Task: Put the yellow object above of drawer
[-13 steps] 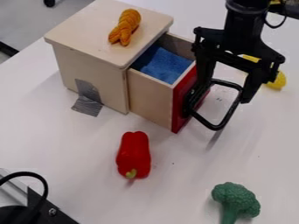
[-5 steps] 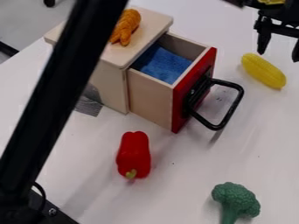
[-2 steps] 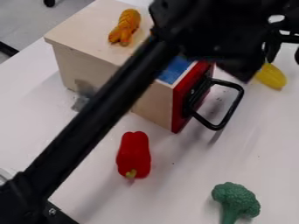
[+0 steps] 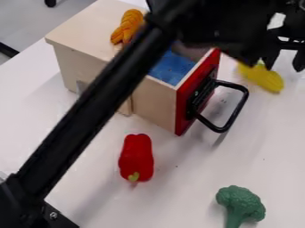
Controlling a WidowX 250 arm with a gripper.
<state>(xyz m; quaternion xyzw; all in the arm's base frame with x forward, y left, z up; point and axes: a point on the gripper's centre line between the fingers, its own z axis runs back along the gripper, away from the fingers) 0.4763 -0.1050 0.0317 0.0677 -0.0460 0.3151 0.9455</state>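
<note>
Well in from the table's [image 4: 35, 89] left edge, the yellow object [image 4: 267, 80] lies partly hidden by the jaws [image 4: 285, 69], set wide; long axis crosswise to that edge. The arm [image 4: 89, 118] masks part of the drawer [image 4: 158, 102].

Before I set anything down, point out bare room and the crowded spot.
Bare: table between the red pepper and broccoli, and from the drawer handle down to the broccoli. Crowded: the upper right, where gripper, yellow object and drawer sit close.

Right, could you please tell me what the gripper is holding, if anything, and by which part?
Nothing is in the gripper: its jaws stand apart, and the yellow object lies on the table, not between them.
</note>
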